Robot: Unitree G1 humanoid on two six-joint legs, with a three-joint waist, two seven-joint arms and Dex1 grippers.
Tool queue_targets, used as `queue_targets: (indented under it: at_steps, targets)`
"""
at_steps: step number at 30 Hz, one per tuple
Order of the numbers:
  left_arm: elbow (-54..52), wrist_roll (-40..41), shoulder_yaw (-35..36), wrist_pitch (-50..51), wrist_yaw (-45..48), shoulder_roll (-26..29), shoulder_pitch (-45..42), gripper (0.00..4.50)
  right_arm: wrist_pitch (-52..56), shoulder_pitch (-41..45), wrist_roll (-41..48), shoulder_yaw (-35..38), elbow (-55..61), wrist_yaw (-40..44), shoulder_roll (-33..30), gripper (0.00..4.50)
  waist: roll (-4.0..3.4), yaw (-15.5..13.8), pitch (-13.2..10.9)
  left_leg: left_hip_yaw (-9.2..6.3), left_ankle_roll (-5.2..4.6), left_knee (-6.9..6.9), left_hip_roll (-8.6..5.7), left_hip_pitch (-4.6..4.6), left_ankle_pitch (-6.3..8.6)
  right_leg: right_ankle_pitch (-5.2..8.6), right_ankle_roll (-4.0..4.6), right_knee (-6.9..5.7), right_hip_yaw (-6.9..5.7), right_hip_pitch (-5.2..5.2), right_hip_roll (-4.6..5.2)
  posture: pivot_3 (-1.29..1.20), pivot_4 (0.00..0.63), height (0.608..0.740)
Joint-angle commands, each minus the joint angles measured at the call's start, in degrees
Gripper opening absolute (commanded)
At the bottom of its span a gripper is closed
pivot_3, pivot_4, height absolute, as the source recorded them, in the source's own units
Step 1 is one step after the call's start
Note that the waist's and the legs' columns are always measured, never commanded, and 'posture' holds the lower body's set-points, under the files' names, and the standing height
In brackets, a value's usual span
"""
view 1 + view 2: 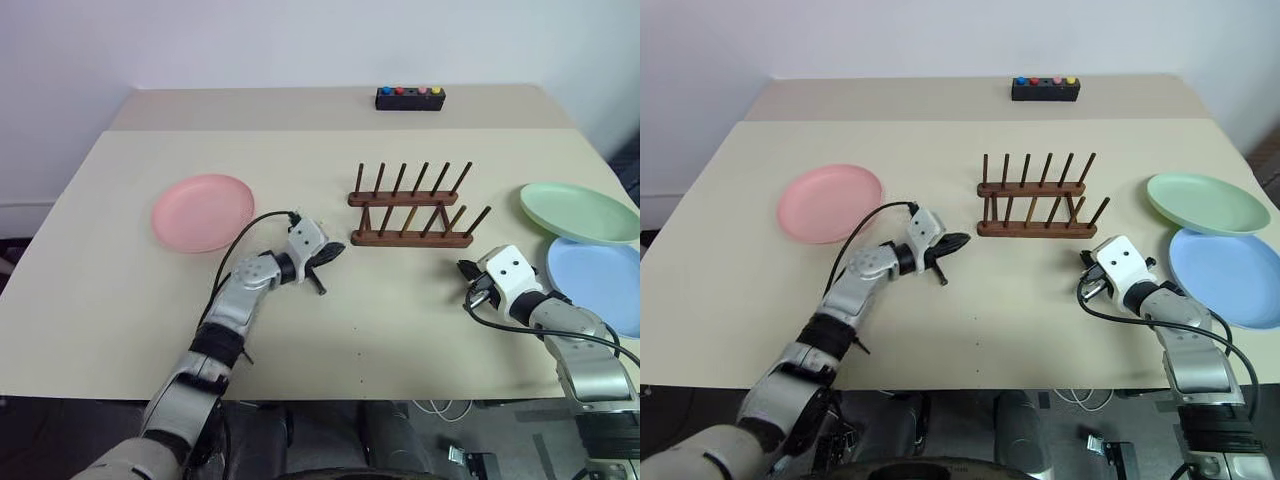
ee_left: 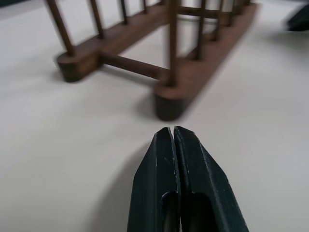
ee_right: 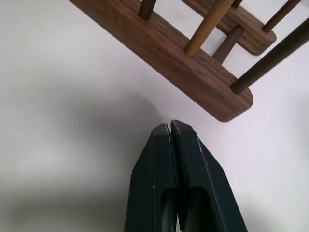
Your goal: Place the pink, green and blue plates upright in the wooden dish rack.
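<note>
The wooden dish rack stands empty near the middle of the counter, its pegs upright. The pink plate lies flat well to its left; the green plate and the blue plate lie flat to its right, the green one's near rim over or touching the blue one's far edge (which of the two cannot be told). All three are still to be racked.

The left end effector hovers just short of the rack's left end with its fingers pressed together and empty; the right end effector sits near the rack's right end, likewise closed on nothing.

The plates look light, stiff and matte, probably plastic, so not very slippery or fragile. Lying flat, each offers only its raised rim; a pinch across the rim at the edge nearest the hand seems the likeliest hold, then tilting upright between two pegs.
</note>
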State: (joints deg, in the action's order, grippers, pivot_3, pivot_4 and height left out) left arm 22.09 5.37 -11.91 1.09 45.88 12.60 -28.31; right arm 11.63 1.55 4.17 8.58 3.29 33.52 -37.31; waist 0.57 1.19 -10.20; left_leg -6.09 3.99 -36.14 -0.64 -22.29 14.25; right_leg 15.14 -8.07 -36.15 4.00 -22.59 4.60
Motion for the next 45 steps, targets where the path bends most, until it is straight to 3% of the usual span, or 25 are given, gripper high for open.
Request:
queue_targets:
  at_steps: [1, 3, 5, 8, 9, 10, 12, 15, 22, 32, 39, 44, 45]
  targets:
    - [-12.05, 8.25, 5.68, 8.08, 4.2, 4.94, 4.21, 0.54, 0.13, -0.29, 1.97, 1.95, 4.24, 1.31, -1.06, 0.0, -0.02, 0.03, -0.01, -0.01, 0.0, -0.01, 0.0, -0.01, 0.0, 0.0, 0.01, -0.02, -0.01, -0.02, -0.01, 0.0, 0.15, 0.734]
    - [-16.16, 12.01, 11.11, 11.67, 2.95, 8.22, 5.58, 1.24, 1.0, -0.64, 3.39, 1.81, 5.65, 2.92, -1.36, 0.0, -0.02, -0.02, -0.02, -0.01, 0.0, -0.02, 0.01, -0.01, 0.0, 0.0, 0.02, -0.04, 0.0, -0.02, -0.01, 0.0, 0.15, 0.734]
    - [-17.71, 14.15, 16.55, 14.18, -0.18, 10.91, 5.7, 2.31, 1.87, -0.92, 4.71, 1.3, 7.18, 4.74, -1.61, 0.0, 0.0, -0.12, -0.03, -0.01, 0.0, -0.08, 0.02, -0.01, 0.0, 0.0, 0.02, -0.03, -0.01, 0.01, 0.0, 0.0, 0.15, 0.734]
    - [-16.04, 15.78, 25.6, 16.85, -7.87, 14.17, 3.99, 3.8, 5.63, -0.59, 9.54, 0.22, 11.05, 9.32, -1.74, 0.83, 0.0, -0.14, -0.03, -0.02, 0.0, -0.1, 0.02, 0.0, 0.0, 0.0, 0.01, -0.02, -0.01, 0.04, 0.0, 0.0, 0.15, 0.734]
    - [-15.15, 15.93, 28.09, 17.45, -10.57, 15.01, 3.23, 4.37, 6.13, -0.19, 10.25, -0.32, 12.04, 10.44, -1.91, 1.33, 0.0, -0.14, -0.03, -0.03, 0.0, -0.1, 0.02, 0.0, 0.0, 0.0, 0.01, -0.02, -0.02, 0.04, 0.0, 0.0, 0.15, 0.734]
    - [-14.69, 15.98, 29.57, 17.9, -12.26, 15.47, 2.77, 4.5, 6.32, 0.07, 10.48, -0.67, 12.63, 11.04, -2.07, 1.89, 0.0, -0.16, -0.03, -0.03, 0.0, -0.09, 0.02, -0.01, 0.0, 0.0, 0.01, 0.0, -0.02, 0.04, 0.0, 0.0, 0.15, 0.734]
    - [-12.93, 14.12, 30.93, 18.34, -16.55, 16.3, 1.66, 4.5, 6.78, 0.85, 10.94, -1.01, 13.05, 11.78, -2.23, 2.9, 0.0, -0.31, -0.03, -0.03, 0.0, -0.1, 0.01, -0.01, 0.0, 0.0, 0.0, 0.02, -0.04, 0.05, 0.01, 0.0, 0.15, 0.734]
    - [-6.06, 12.24, 34.87, 26.84, -27.99, 18.52, -3.0, 4.5, 6.44, 3.64, 12.49, -3.21, 15.41, 15.37, -2.92, 4.34, 0.07, -0.36, -0.07, -0.03, 0.01, -0.11, 0.0, -0.02, 0.0, 0.0, -0.01, 0.03, -0.05, 0.08, 0.02, 0.0, 0.15, 0.734]
    - [10.07, 5.16, 28.03, 34.78, -33.39, 21.4, -11.21, 4.5, 5.35, 8.18, 13.79, -6.12, 17.26, 17.87, -2.0, 4.34, 0.19, -0.36, -0.13, -0.16, 0.03, -0.08, -0.01, -0.05, -0.01, -0.01, -0.01, 0.02, -0.18, 0.06, -0.02, 0.0, 0.15, 0.734]
    - [27.67, 3.7, 26.34, 28.28, -32.29, 19.59, -21.64, 4.5, 2.54, 5.2, 12.37, -6.19, 16.58, 15.61, -1.69, 4.34, 0.35, -0.39, -0.2, -0.25, 0.13, -0.09, -0.02, -0.1, -0.07, -0.01, 0.0, 0.0, -0.33, 0.06, 0.01, 0.0, 0.15, 0.734]
    - [31.55, 4.57, 28.39, 25.34, -35.22, 19.8, -24.22, 2.48, 2.67, 3.11, 12.26, -5.08, 19.07, 13.18, -2.1, 4.38, 0.37, -0.15, -0.21, -0.25, 0.14, -0.07, -0.02, -0.1, -0.08, -0.01, 0.0, -0.04, -0.33, 0.02, 0.02, 0.0, 0.15, 0.734]
    - [25.96, 6.69, 29.91, 25.95, -35.63, 19.05, -22.56, 0.05, 3.1, 4.17, 12.25, -5.24, 20.25, 12.42, -2.59, 4.38, 0.4, -0.18, -0.23, -0.25, 0.14, -0.07, -0.01, -0.1, -0.08, -0.01, 0.0, -0.04, -0.33, 0.02, 0.02, 0.0, 0.15, 0.734]
    - [24.16, 7.14, 30.26, 26.52, -35.88, 18.8, -21.83, 0.05, 3.1, 4.61, 12.19, -5.36, 20.22, 12.35, -2.64, 4.38, 0.4, -0.2, -0.23, -0.26, 0.14, -0.08, -0.01, -0.1, -0.08, -0.01, 0.0, -0.05, -0.33, 0.03, 0.02, 0.0, 0.15, 0.734]
